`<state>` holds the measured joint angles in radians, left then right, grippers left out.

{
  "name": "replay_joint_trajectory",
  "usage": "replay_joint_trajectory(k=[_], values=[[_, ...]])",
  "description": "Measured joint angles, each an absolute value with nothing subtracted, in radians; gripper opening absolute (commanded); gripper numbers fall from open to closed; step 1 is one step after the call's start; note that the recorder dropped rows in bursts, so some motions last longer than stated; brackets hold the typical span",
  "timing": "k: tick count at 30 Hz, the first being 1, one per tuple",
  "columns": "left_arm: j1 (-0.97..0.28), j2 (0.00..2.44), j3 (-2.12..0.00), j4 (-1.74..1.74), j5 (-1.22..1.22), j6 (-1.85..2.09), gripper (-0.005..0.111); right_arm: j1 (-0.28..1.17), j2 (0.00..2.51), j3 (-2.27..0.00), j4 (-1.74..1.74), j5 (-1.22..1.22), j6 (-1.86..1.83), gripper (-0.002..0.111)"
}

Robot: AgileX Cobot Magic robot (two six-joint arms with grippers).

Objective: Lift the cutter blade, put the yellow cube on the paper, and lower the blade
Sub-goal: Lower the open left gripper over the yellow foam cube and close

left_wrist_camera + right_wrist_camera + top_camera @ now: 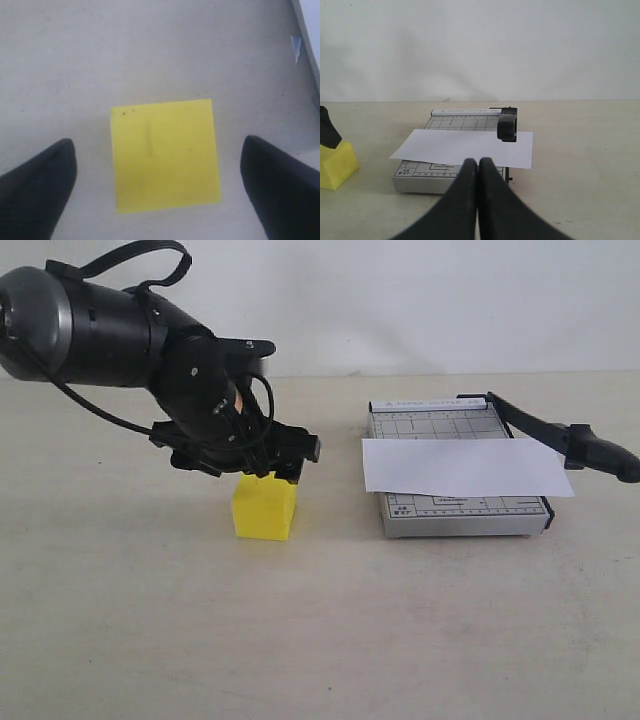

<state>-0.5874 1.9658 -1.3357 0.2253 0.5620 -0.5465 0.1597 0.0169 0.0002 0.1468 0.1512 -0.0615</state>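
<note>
- The yellow cube (265, 510) is being straddled by the left gripper (157, 142) on the bare table (300, 640), well to the left of the trimmer. The fingers (40, 190) are being held wide apart, one on each side of the block, with a gap showing at each face and no contact visible.
- The right gripper (478, 167) is being kept back in front of the trimmer, its fingers pressed together on nothing.
- Farther off, the paper (465, 467) is being carried across the grey gridded trimmer base (460, 518), overhanging it on both sides, with nothing lying on it.
- Beyond the sheet, the cutter blade (540, 428) is being seen raised at a slant from its hinge at the far corner. Its handle (605, 455) is apparently clear of the base, so the raising is being judged as done.
- The step in hand is being judged as the pick-up of the cube.
- The next move is being judged to call for a closing of the fingers on opposite faces. A lift is then needed, and a carry rightward onto the sheet, kept clear of the raised blade.
</note>
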Motion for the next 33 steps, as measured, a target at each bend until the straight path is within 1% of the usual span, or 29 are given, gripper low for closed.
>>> replay_joint_trajectory(k=[8, 33], values=[[-0.587, 1.973, -1.353, 0.225, 0.514, -0.537, 0.084, 0.16, 0.017, 0.0, 0.147, 0.151, -0.062, 0.0], [-0.587, 2.063, -1.364, 0.227, 0.521, -0.535, 0.084, 0.16, 0.017, 0.0, 0.147, 0.151, -0.062, 0.0]])
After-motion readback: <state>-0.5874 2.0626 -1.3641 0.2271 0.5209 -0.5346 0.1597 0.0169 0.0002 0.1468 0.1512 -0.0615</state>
